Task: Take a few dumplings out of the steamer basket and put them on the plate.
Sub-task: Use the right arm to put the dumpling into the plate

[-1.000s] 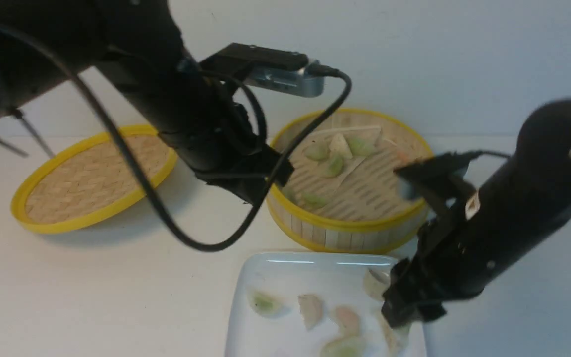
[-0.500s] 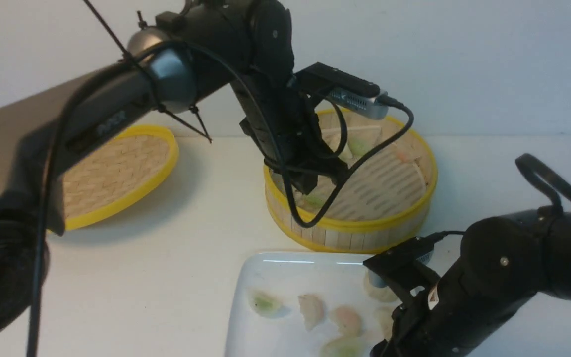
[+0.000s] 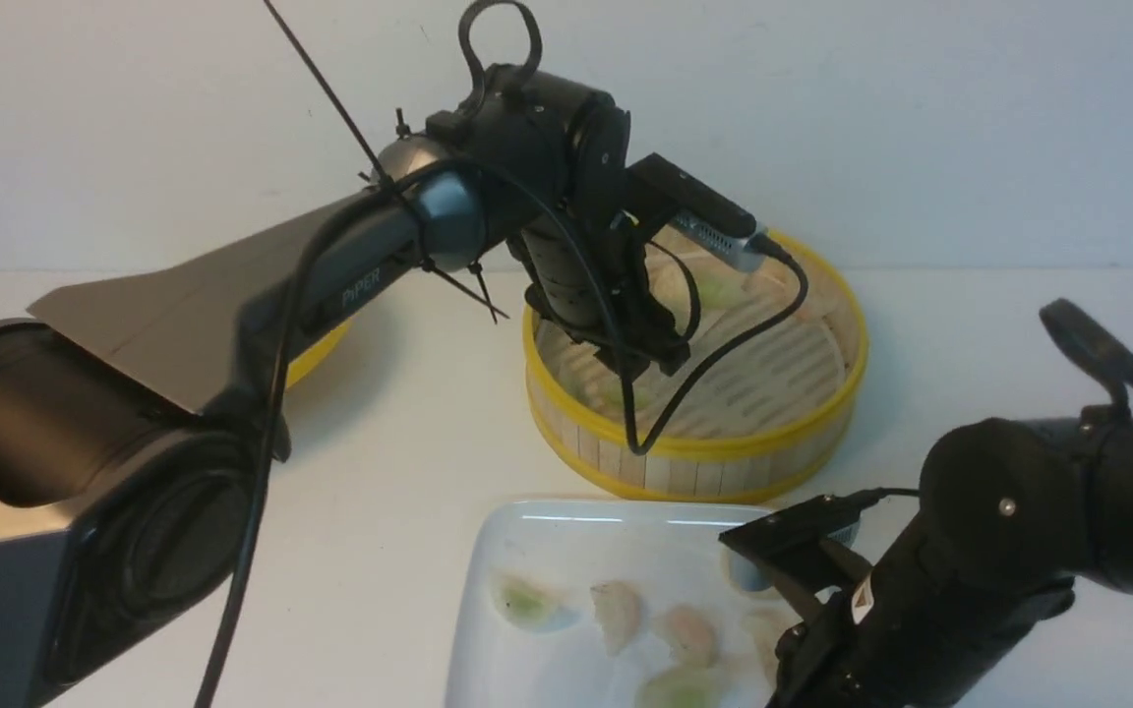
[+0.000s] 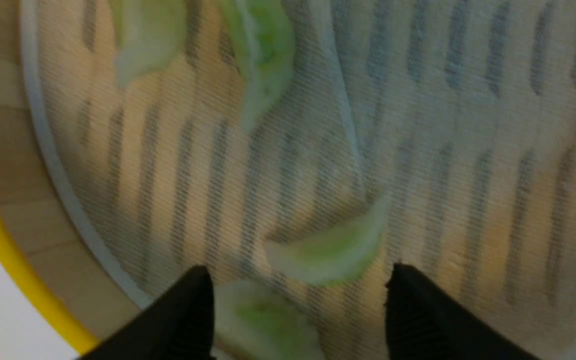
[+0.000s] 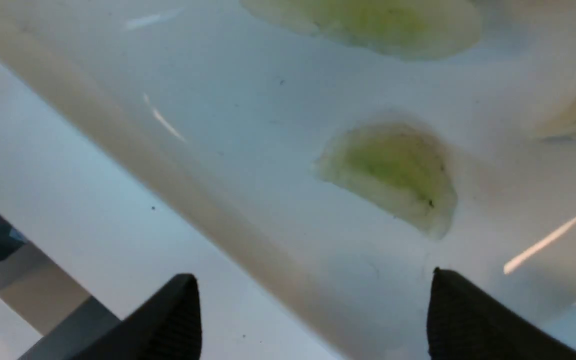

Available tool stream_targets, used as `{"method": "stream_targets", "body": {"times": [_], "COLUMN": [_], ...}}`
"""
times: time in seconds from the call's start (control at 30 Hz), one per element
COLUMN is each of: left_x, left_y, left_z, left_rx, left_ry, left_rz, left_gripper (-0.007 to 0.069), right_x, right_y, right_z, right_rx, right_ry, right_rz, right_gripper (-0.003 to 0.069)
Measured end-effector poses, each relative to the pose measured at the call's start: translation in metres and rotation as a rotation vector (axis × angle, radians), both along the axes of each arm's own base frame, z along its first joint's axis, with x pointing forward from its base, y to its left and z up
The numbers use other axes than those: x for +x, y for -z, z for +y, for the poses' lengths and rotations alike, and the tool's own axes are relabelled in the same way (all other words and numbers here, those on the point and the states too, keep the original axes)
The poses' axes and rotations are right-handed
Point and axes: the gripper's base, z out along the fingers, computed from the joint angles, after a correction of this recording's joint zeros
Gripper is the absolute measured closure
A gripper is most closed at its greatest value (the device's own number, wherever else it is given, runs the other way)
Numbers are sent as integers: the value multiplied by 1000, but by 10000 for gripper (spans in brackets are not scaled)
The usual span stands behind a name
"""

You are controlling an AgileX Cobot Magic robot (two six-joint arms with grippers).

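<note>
I have open table (image 3: 399,472) left of the plate (image 3: 566,536) and the steamer basket (image 3: 724,462). My left arm (image 3: 330,285) and its cable (image 3: 714,364) crowd the basket's left half. My right arm (image 3: 999,551) covers the plate's near right corner; its left side lies uncovered.

We counted one steamer basket (image 3: 724,462), one plate (image 3: 527,531) and one lid (image 3: 326,344), mostly hidden. On the plate we made out at least five dumplings (image 3: 618,615) in the front view; in the basket the left wrist view showed us four green ones (image 4: 328,250).
</note>
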Motion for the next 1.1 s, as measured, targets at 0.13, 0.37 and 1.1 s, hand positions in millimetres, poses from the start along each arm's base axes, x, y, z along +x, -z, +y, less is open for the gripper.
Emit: {"method": "stream_targets", "body": {"times": [0.13, 0.37, 1.1], "left_x": [5, 8, 5], "left_y": [8, 37, 19], "left_z": [-3, -7, -10], "left_rx": [2, 30, 33], "left_ry": [5, 9, -37], "left_rz": [-30, 9, 103], "left_gripper": [99, 81, 491], "right_x": [-3, -7, -9], "right_y": [-12, -30, -33], "right_z": [-1, -4, -3], "right_rx": [30, 76, 98], "right_ry": [-5, 0, 12], "right_rz": [-27, -83, -75], "right_gripper": [146, 163, 173]}}
